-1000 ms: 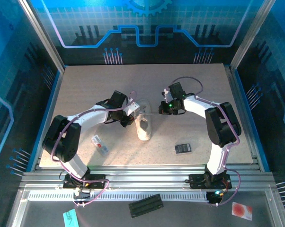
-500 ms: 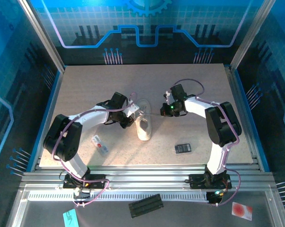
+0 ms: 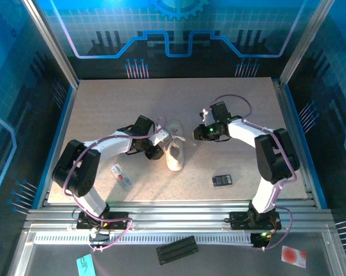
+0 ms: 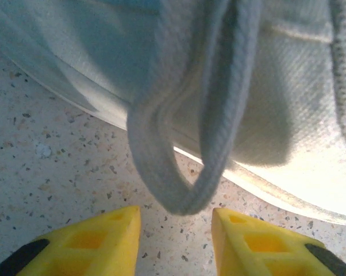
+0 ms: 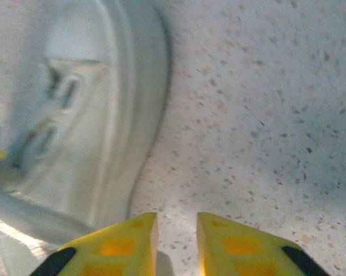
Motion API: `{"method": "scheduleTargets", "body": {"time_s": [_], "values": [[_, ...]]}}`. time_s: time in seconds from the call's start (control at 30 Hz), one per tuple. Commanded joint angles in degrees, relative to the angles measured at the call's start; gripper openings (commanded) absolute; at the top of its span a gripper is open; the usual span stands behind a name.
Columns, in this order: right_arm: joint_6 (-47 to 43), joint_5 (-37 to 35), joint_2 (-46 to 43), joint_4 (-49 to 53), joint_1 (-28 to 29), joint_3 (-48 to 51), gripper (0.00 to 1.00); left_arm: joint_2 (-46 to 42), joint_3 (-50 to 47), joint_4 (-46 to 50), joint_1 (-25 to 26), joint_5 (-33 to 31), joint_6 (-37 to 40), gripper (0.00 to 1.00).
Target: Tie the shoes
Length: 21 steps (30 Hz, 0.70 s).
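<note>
The white sneaker [image 3: 175, 155] is lying near the middle of the desk [image 3: 104, 109], between the two tools. The left tool [image 4: 176, 233] is standing open, just before a hanging lace loop [image 4: 179, 192]. The right tool [image 5: 176, 241] is showing a narrow empty gap, beside the sneaker.

White arms [image 3: 107, 145], black joints [image 3: 83, 170], purple cables [image 3: 237, 96]

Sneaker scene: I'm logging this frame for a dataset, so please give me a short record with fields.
sneaker: white, on table, between the arms
left gripper: open, beside sneaker
lace loop: hangs just ahead of left gripper's gap, ungripped
right gripper: open, nothing gripped, sneaker ahead-left
other items: black device, packet
</note>
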<state>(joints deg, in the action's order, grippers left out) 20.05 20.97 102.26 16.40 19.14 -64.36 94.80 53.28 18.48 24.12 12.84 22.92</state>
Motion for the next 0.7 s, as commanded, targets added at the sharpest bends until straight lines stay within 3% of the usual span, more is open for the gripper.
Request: {"method": "scheduleTargets", "body": {"time_s": [0.0,0.17,0.37,0.67], "values": [[-2.0,2.1,-4.6,0.8,-0.9,-0.6,0.28,-4.2,-1.4,-2.7,0.3,0.7,1.0,0.41],[-0.7,3.9,-5.7,2.0,-1.1,-3.7,0.33,-8.4,-3.2,-4.0,-0.2,1.7,0.1,0.46],[5.4,10.5,-0.8,-2.7,0.2,-7.5,0.36,-14.2,-5.2,-6.6,-1.5,3.9,-4.2,0.50],[14.0,17.0,7.7,-11.1,2.3,-9.7,0.37,-8.7,0.2,-14.1,-0.5,6.9,-22.5,0.46]]}}
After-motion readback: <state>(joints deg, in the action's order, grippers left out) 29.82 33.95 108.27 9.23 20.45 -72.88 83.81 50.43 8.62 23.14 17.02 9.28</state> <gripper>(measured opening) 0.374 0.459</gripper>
